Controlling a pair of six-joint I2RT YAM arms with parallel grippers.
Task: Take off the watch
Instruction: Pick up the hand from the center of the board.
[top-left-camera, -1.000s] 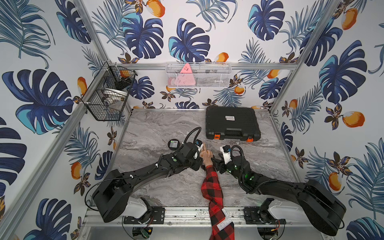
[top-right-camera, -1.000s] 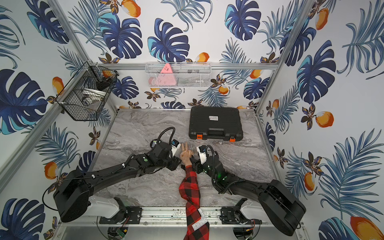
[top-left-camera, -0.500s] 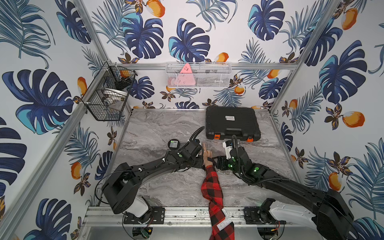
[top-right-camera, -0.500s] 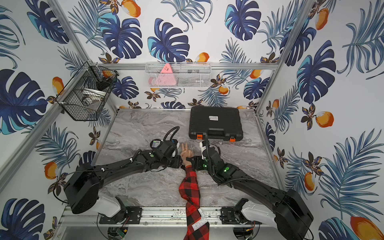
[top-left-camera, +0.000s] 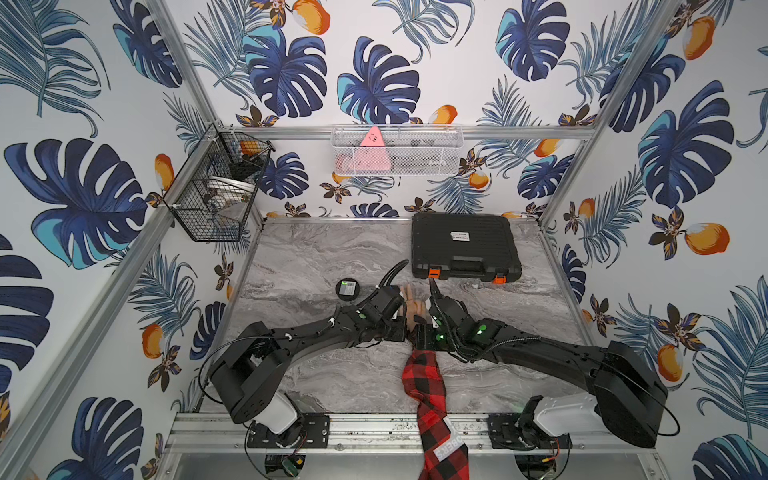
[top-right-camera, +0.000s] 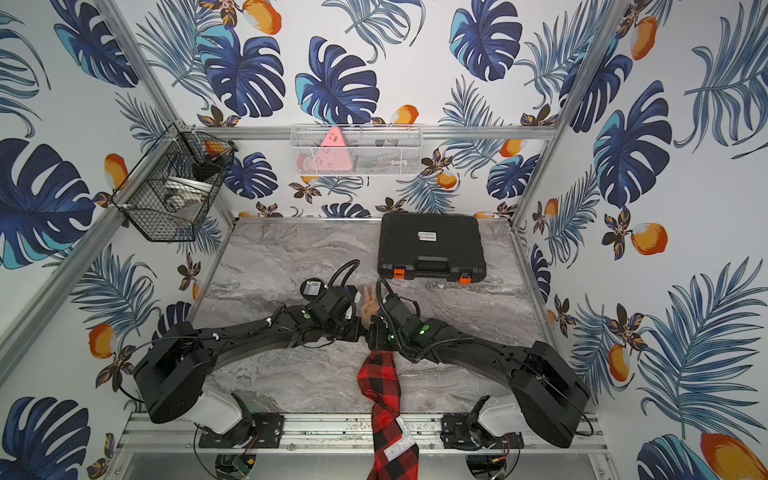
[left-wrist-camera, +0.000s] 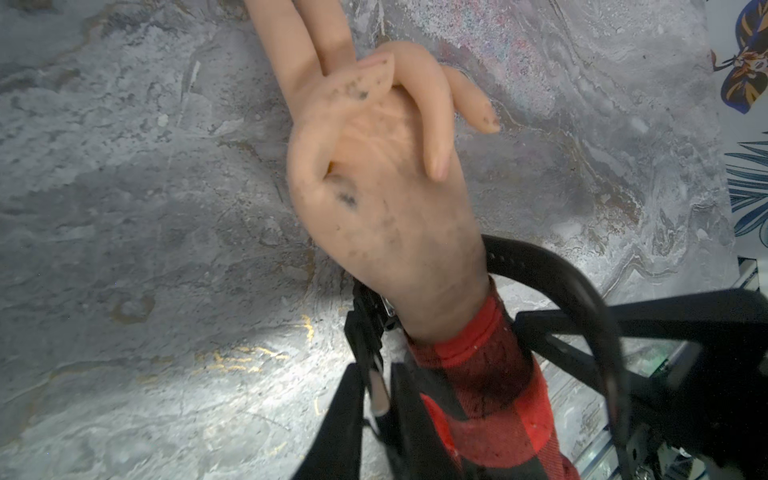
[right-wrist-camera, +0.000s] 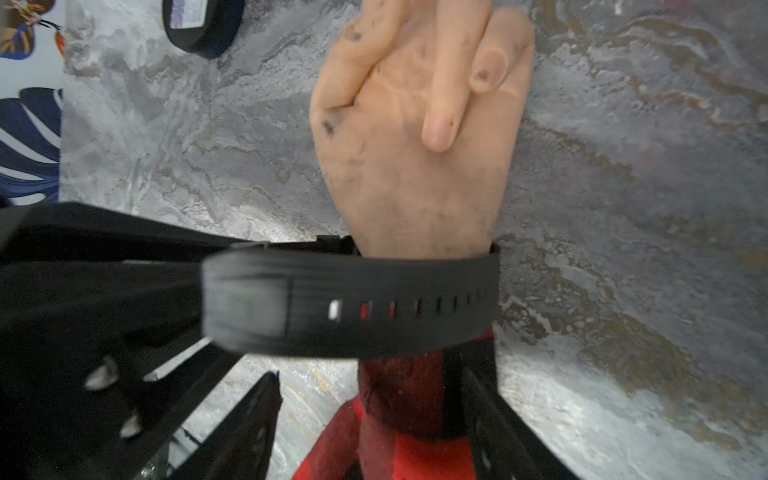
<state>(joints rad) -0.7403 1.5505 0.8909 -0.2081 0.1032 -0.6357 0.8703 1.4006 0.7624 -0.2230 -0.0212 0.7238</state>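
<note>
The watch sits on the wrist of a mannequin hand (top-left-camera: 415, 306) that lies palm up on the marble table, its arm in a red-and-black plaid sleeve (top-left-camera: 424, 376). Only the watch's black strap (right-wrist-camera: 353, 307) shows, with its holed end loose and standing off the wrist (left-wrist-camera: 582, 299); the dial is hidden. My left gripper (left-wrist-camera: 378, 399) is at the thumb side of the wrist, shut on a thin part of the strap near the buckle. My right gripper (right-wrist-camera: 370, 415) is open, its fingers either side of the sleeve cuff. In both top views the two grippers meet over the wrist (top-right-camera: 368, 332).
A flat black disc (top-left-camera: 347, 288) with a green-white label lies just left of the hand. A shut black tool case (top-left-camera: 465, 247) stands at the back right. A black wire basket (top-left-camera: 216, 195) hangs on the left wall and a white mesh basket (top-left-camera: 397, 151) on the back wall.
My left gripper has closed onto the strap beside the wrist. My right gripper has opened wider and slid down from the hand to the cuff.
</note>
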